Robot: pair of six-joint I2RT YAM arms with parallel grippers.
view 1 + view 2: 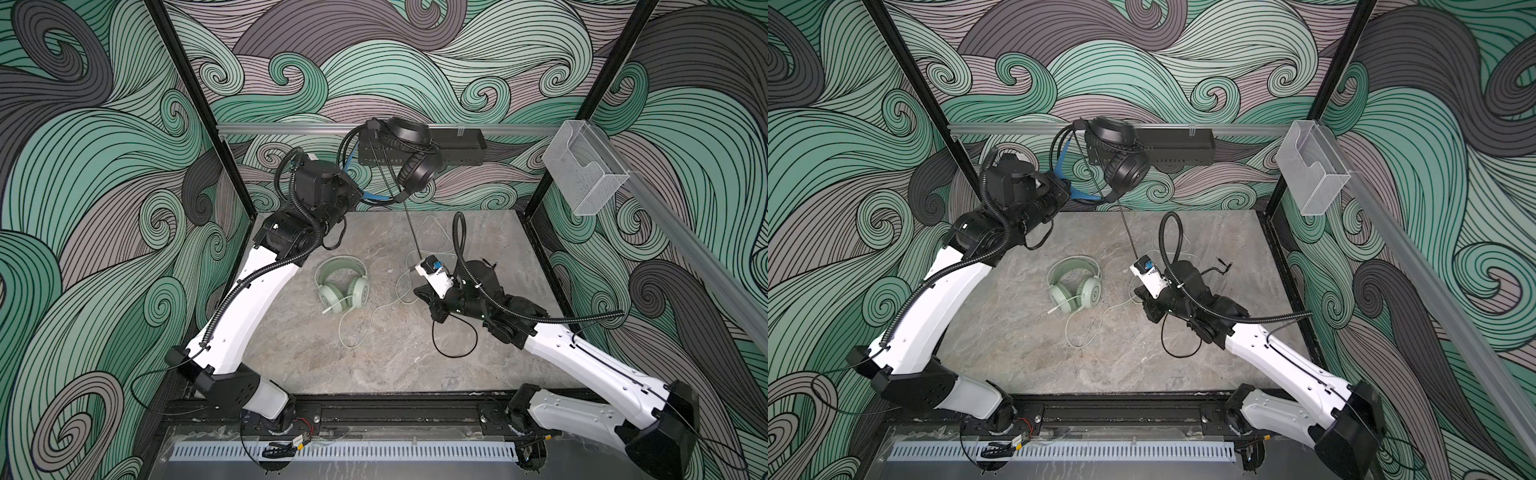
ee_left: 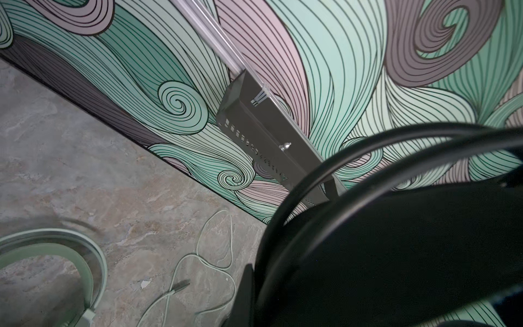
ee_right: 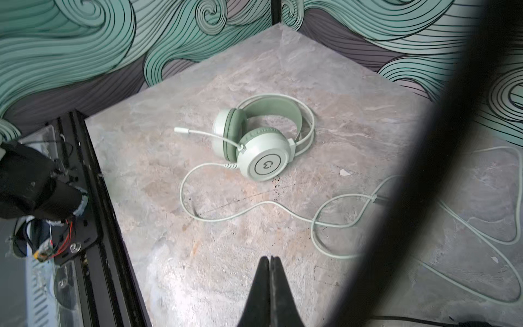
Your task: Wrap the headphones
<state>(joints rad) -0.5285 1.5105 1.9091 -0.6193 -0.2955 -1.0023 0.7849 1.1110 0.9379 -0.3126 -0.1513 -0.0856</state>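
The black headphones (image 1: 417, 168) (image 1: 1127, 168) hang in the air by the back wall. My left gripper (image 1: 359, 195) (image 1: 1069, 189) is shut on their blue inner band. In the left wrist view they fill the near corner (image 2: 396, 240) and hide the jaws. Their black cable (image 1: 413, 232) (image 3: 424, 170) runs taut down past my right wrist camera. My right gripper (image 1: 424, 296) (image 3: 270, 258) is shut well above the table, with nothing showing between its fingers. The mint-green headphones (image 1: 343, 282) (image 3: 263, 141) lie mid-table, their white cable (image 1: 353, 328) (image 3: 283, 212) loose in loops.
A black perforated box (image 1: 457, 145) (image 2: 254, 136) hangs on the back rail behind the black headset. A light grey mesh bin (image 1: 582, 170) is fixed to the right wall. A slack loop of black cable (image 1: 453, 349) lies under my right arm.
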